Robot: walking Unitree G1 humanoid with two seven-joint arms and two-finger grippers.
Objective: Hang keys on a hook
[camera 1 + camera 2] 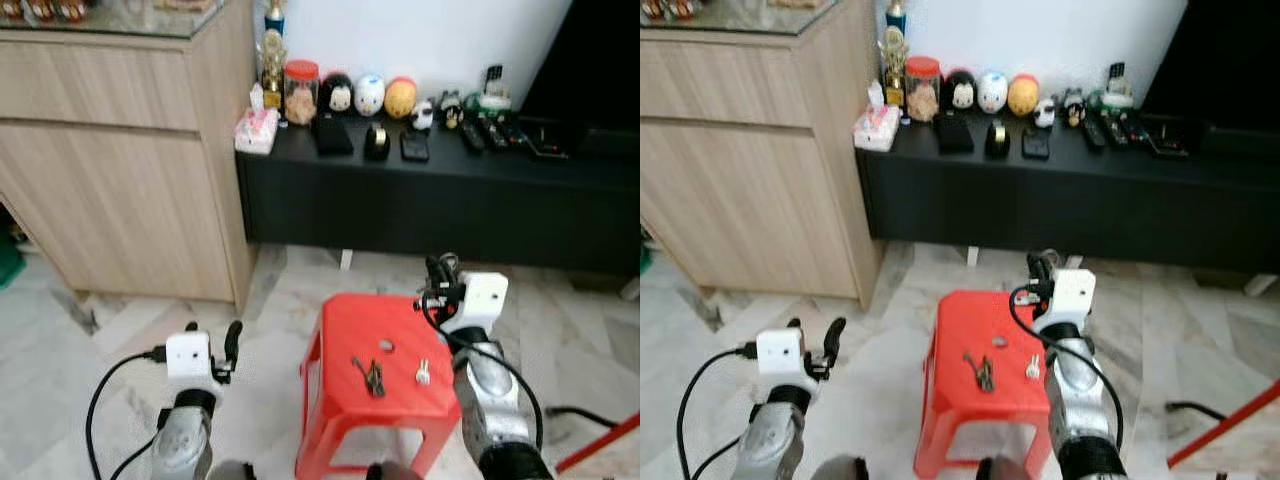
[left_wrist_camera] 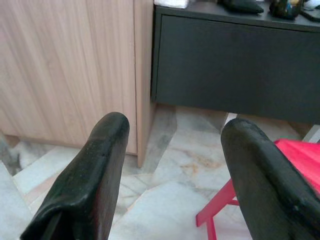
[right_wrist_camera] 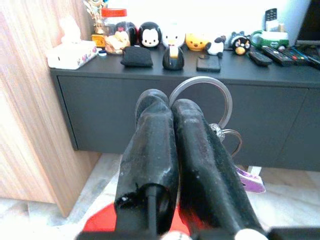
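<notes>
From the left eye view, a shiny red plastic stool (image 1: pixel 385 375) stands on the pale marble floor (image 1: pixel 120 330). A small bunch of dark keys (image 1: pixel 372 377) lies flat on its seat, with a little silver key (image 1: pixel 423 373) near it and a small round hole (image 1: pixel 386 346) above. The right gripper (image 1: pixel 442 272) is raised over the stool's far right corner. The left gripper (image 1: pixel 232 345) hangs low, left of the stool and apart from it.

In the right eye view, a long black cabinet (image 1: pixel 1060 190) sits by the white wall. On top are round toy heads (image 1: pixel 992 92), a jar with a red lid (image 1: pixel 923 88), a soft tissue box (image 1: pixel 873 126) and black remotes (image 1: pixel 1110 128). A light wooden cupboard (image 1: pixel 750 150) stands to its left.

In the left wrist view, the two fat black fingers (image 2: pixel 95 170) are spread wide with nothing between them. A red stool leg (image 2: pixel 220 207) shows beyond.

In the right wrist view, the rubbery black fingers (image 3: pixel 155 150) are pressed tight together. A thin round metal key ring (image 3: pixel 200 87) curves out from behind them, with smaller rings (image 3: pixel 227 137) and a purple tag (image 3: pixel 250 180) hanging below, so the gripper is pinching this ring.
</notes>
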